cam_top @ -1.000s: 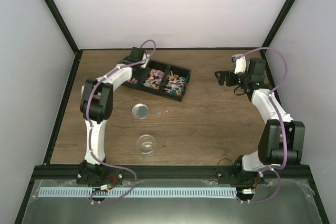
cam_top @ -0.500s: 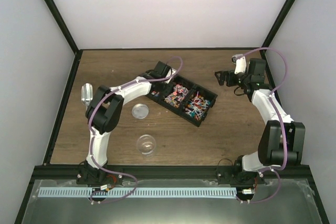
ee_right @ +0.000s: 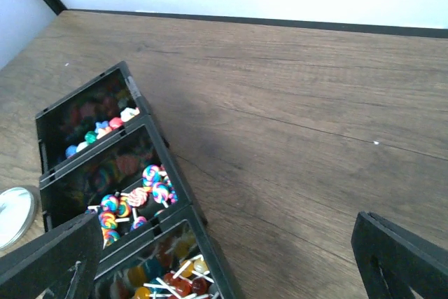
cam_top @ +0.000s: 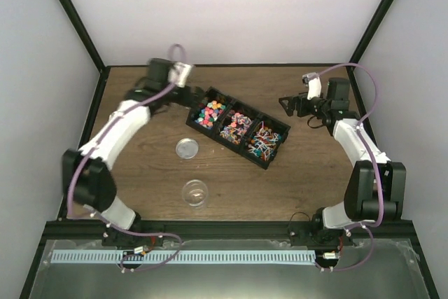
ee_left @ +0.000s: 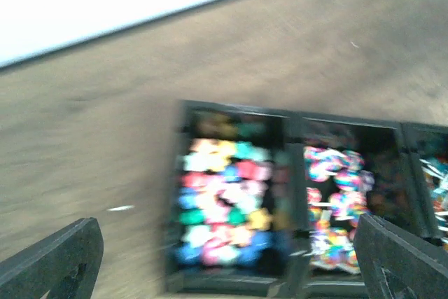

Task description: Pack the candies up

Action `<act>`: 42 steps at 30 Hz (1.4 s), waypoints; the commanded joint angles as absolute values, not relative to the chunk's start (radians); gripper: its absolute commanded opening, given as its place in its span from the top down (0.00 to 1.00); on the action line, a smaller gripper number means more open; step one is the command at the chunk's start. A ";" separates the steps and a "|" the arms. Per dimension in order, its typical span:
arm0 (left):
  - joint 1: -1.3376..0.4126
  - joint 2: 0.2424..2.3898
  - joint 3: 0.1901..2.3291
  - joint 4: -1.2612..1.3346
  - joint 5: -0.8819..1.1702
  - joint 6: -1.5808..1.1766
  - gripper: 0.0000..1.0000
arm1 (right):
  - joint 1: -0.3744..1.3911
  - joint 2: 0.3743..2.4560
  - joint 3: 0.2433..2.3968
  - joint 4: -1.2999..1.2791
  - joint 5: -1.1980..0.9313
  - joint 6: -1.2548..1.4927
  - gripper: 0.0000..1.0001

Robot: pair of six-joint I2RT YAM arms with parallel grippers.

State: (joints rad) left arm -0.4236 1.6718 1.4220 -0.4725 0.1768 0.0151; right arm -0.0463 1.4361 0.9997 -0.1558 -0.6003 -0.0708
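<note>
Retreat on the left: the left fingers (ee_left: 63, 257), spread wide and empty, have swung back off the black tray (cam_top: 276, 149), now shoved rightward to mid-counter. The candies (cam_top: 210, 112) stay in its compartments; the clear jar (cam_top: 195, 192) nearby holds none. The right fingers (ee_right: 399, 257), also apart, hover near its right end, so picking likely comes next.

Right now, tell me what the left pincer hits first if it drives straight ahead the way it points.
Probably the black tray, at its end compartment of small mixed candies, centred ahead of the open left pincer; blur leaves depth uncertain.
</note>
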 commanded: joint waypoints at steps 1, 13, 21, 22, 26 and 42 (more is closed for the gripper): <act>-0.162 1.495 1.286 -0.648 0.283 0.198 0.00 | -0.020 1.460 1.057 -0.150 -0.663 -0.078 0.00; 0.476 1.454 1.005 -0.716 0.187 0.472 0.05 | 0.078 1.522 1.117 -0.166 -0.671 -0.093 0.00; 0.522 1.633 1.000 -0.544 0.199 0.504 0.17 | 0.095 1.545 1.157 -0.187 -0.684 -0.099 0.00; 0.522 1.649 0.998 -0.532 0.212 0.509 0.19 | 0.095 1.546 1.157 -0.187 -0.680 -0.097 0.00; 0.521 1.708 1.005 -0.508 0.251 0.523 0.28 | 0.095 1.544 1.152 -0.182 -0.668 -0.093 0.00; 0.423 1.749 1.015 -0.423 0.300 0.526 0.92 | 0.097 1.583 1.171 -0.151 -0.695 -0.023 0.00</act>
State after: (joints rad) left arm 0.4427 1.7760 1.0039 -0.4278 0.2455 0.5007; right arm 0.0841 1.5650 1.1175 -0.1707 -0.6697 -0.0677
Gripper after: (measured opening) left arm 0.135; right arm 0.997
